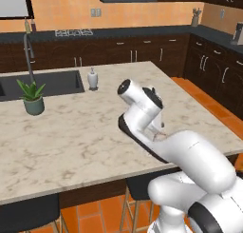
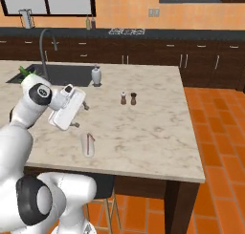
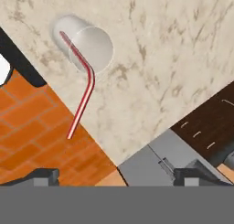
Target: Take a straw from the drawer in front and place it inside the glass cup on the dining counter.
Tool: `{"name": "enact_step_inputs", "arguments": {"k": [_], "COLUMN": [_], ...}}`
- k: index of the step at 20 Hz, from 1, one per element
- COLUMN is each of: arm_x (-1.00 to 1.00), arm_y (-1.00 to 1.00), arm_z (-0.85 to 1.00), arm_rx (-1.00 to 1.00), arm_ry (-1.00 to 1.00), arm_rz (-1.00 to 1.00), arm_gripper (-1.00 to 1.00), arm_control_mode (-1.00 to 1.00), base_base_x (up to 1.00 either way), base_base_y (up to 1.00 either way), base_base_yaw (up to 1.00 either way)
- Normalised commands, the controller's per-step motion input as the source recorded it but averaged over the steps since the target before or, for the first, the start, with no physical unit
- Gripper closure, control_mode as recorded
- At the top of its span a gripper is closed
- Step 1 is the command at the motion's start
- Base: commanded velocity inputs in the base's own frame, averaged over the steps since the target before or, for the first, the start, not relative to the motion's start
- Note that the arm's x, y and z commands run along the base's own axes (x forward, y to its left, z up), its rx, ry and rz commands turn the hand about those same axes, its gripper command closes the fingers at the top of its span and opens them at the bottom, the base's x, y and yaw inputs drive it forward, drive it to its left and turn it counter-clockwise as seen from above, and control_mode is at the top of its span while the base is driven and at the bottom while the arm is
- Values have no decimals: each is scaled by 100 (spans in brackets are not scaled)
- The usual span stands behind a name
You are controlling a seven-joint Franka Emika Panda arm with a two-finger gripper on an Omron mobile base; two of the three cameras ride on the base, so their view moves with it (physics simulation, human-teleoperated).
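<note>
white arm, dining counter, potted plant

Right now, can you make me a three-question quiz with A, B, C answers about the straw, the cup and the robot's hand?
1. Where is the straw?
A. in the glass cup
B. flat on the floor
C. in the sink

2. How many small shakers stand on the dining counter?
A. none
B. two
C. five

3. How is the hand?
A. shut on the straw
B. shut on the cup
C. open, holding nothing

Answers: 1 A, the straw stands in the cup with its bent tip sticking out. 2 B, a light one and a dark one stand together. 3 C, the fingertips are wide apart.
</note>
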Motion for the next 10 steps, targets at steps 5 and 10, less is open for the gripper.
{"name": "enact_step_inputs", "arguments": {"k": [5, 10], "arm_x": [-76, -9], "arm_y": [-88, -100], "arm_z": [59, 10], "arm_rx": [60, 57], "arm_ry": [1, 9], "arm_rz": [1, 0], "arm_gripper": [-100, -100], "arm_control_mode": [-100, -100], "base_base_x": [0, 0], "base_base_y": [0, 0], "base_base_yaw": [0, 0]}}
